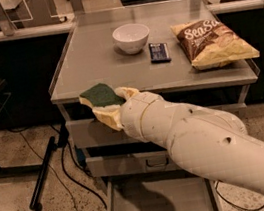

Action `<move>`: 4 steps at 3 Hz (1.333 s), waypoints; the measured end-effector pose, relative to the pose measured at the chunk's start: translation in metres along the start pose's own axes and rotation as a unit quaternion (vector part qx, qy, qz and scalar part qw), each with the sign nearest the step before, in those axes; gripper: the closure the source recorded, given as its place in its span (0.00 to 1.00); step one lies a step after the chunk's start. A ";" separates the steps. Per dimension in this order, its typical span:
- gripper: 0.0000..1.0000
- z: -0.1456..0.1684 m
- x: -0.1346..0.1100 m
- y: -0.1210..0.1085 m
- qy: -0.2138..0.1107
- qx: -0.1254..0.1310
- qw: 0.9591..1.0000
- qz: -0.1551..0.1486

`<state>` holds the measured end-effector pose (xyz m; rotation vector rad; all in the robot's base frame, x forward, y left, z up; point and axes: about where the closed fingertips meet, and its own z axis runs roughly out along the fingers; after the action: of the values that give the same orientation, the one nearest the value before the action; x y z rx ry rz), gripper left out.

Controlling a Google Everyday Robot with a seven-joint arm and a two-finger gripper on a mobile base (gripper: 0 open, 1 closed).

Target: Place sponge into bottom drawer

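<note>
The sponge (99, 96), yellow foam with a dark green top face, is held in my gripper (113, 107) at the front left edge of the grey cabinet top (98, 57). My white arm (204, 140) reaches in from the lower right and its fingers show on either side of the sponge. The sponge hangs partly over the cabinet's front edge. The bottom drawer (160, 206) is pulled open below, showing a flat grey floor, partly shadowed by the arm.
A white bowl (131, 37), a dark phone-like bar (159, 52) and a brown-yellow chip bag (214, 41) lie on the cabinet top. Two closed drawers with handles (157, 161) sit above the open one. A black stand leg (44, 171) and cables lie on the floor at left.
</note>
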<state>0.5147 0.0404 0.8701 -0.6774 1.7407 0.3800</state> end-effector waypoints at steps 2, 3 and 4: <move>1.00 -0.011 0.046 0.000 0.029 0.013 0.998 0.045; 1.00 -0.032 0.144 0.013 0.090 0.012 0.991 0.097; 1.00 -0.044 0.191 0.016 0.110 0.007 0.986 0.123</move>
<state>0.4406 -0.0191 0.6978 -0.5089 2.0444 0.4756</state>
